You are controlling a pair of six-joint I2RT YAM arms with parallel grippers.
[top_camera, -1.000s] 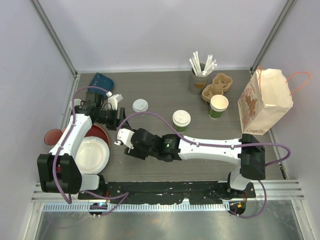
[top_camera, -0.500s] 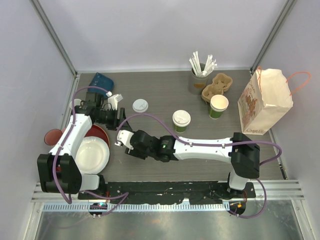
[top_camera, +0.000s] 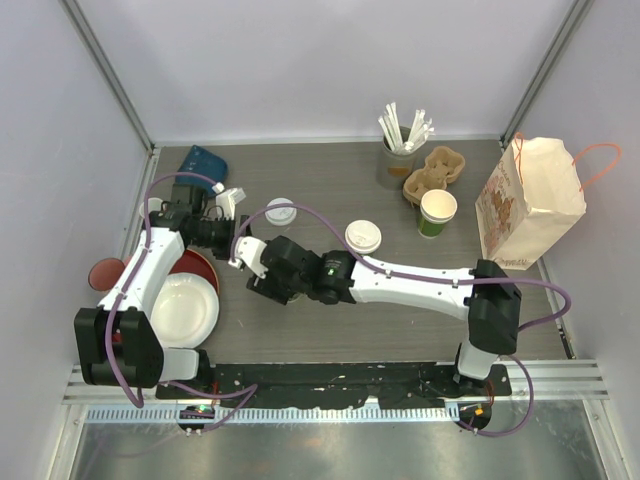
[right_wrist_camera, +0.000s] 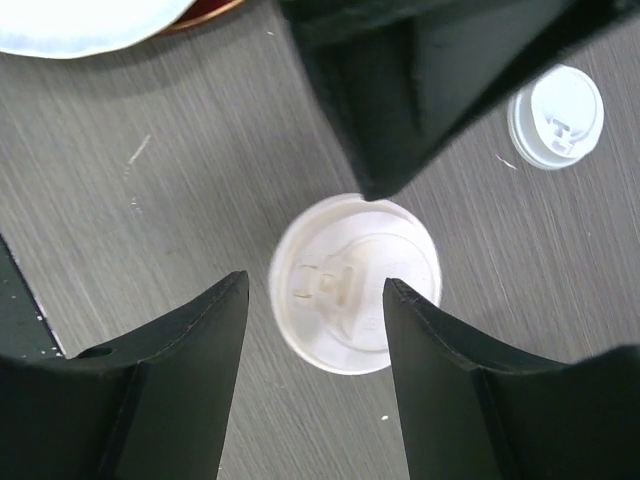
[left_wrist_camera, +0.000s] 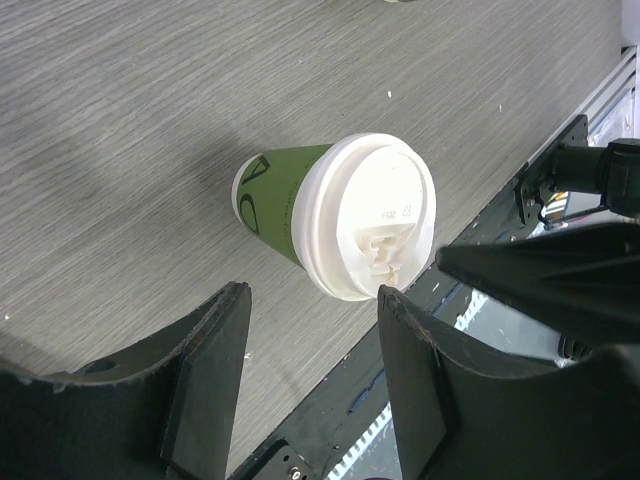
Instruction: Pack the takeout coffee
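Observation:
A lidded green coffee cup point(top_camera: 362, 236) stands mid-table, its near side partly hidden by my right arm. Another lidded cup shows in the left wrist view point(left_wrist_camera: 335, 215) beyond my open left gripper point(left_wrist_camera: 312, 300). An open green cup point(top_camera: 437, 212) stands by the cardboard carrier point(top_camera: 435, 170) and the paper bag point(top_camera: 528, 200). A loose white lid point(top_camera: 281, 211) lies to the left. My left gripper point(top_camera: 232, 225) is open and empty near that lid. My right gripper point(top_camera: 248, 262) is open and empty. In the right wrist view a white lid top point(right_wrist_camera: 355, 285) sits between its fingers point(right_wrist_camera: 315, 290).
A cup of straws point(top_camera: 400, 150) stands at the back beside the carrier. White and red plates point(top_camera: 185, 305) lie at the left, next to my left arm. A blue packet point(top_camera: 203, 160) lies in the far left corner. A second lid point(right_wrist_camera: 557, 117) shows in the right wrist view.
My right arm has swung away from the near edge, toward the left gripper, and now covers part of the lidded cup. The left arm has not moved.

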